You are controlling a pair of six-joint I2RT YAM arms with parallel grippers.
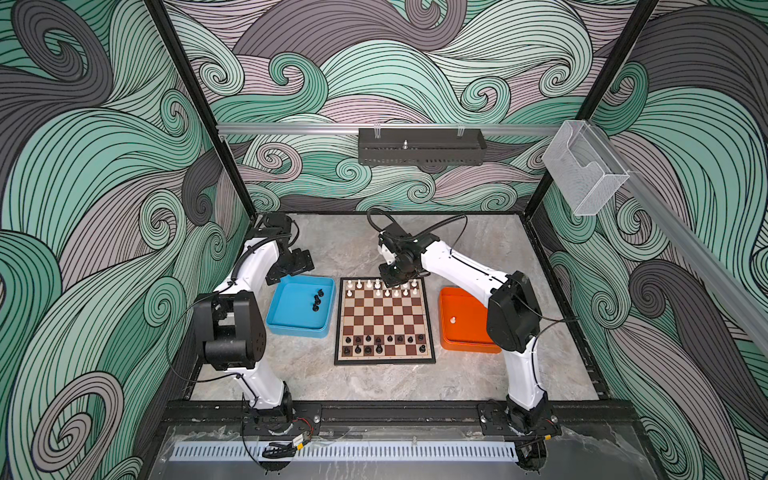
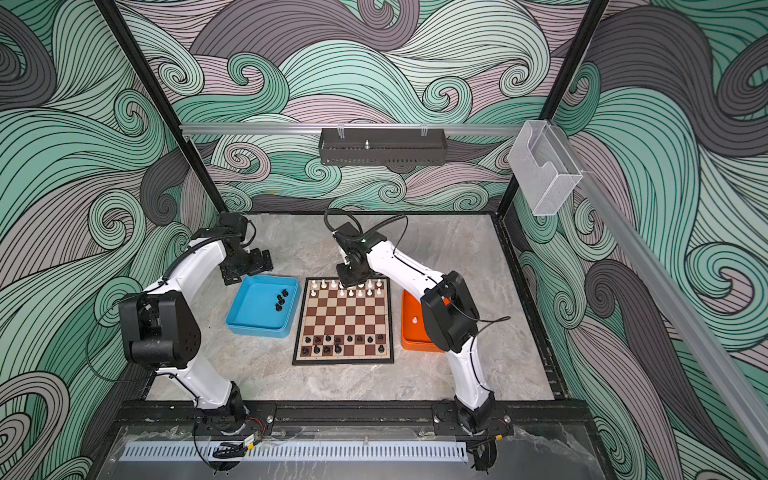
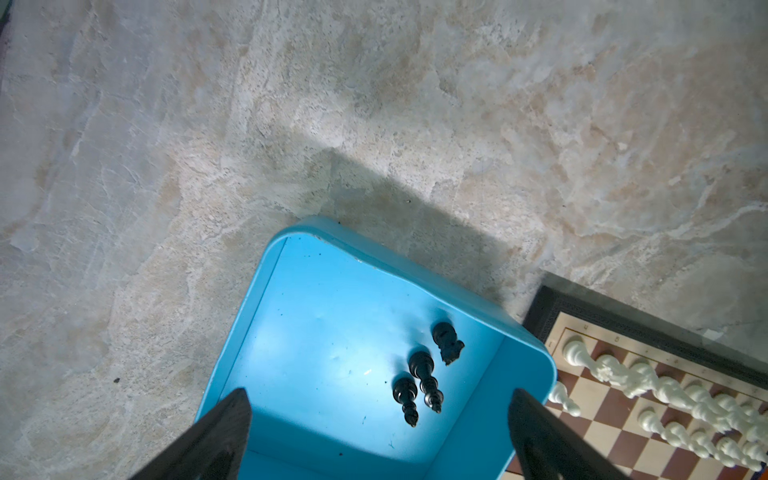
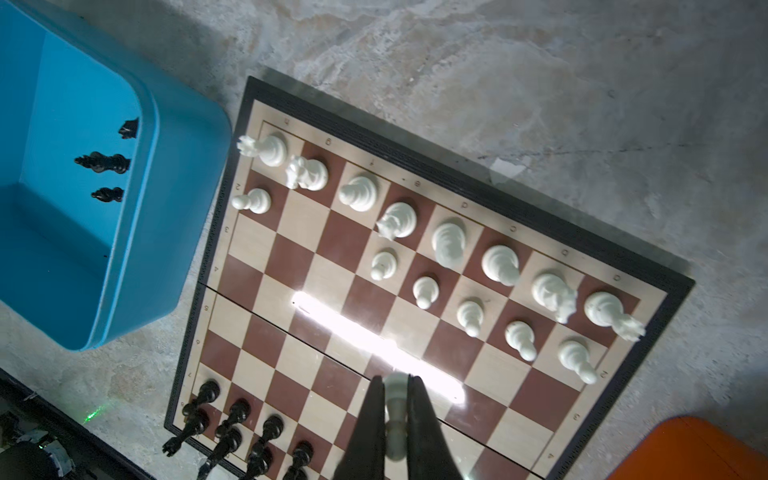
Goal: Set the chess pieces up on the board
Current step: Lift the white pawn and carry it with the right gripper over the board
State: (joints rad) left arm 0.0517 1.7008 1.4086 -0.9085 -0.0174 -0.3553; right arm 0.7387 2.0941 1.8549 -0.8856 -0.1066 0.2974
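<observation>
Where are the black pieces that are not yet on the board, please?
In both top views, three black pieces sit in the blue tray, left of the board.

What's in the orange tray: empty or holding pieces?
Not empty: one white piece shows in the orange tray; the right arm hides part.

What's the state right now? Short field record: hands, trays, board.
left hand: open, empty, over blue tray
right hand: shut on held white piece, above the white end of board
blue tray: three black pieces
orange tray: one loose white piece
board: white rows far side, black rows near side, both with gaps
</observation>
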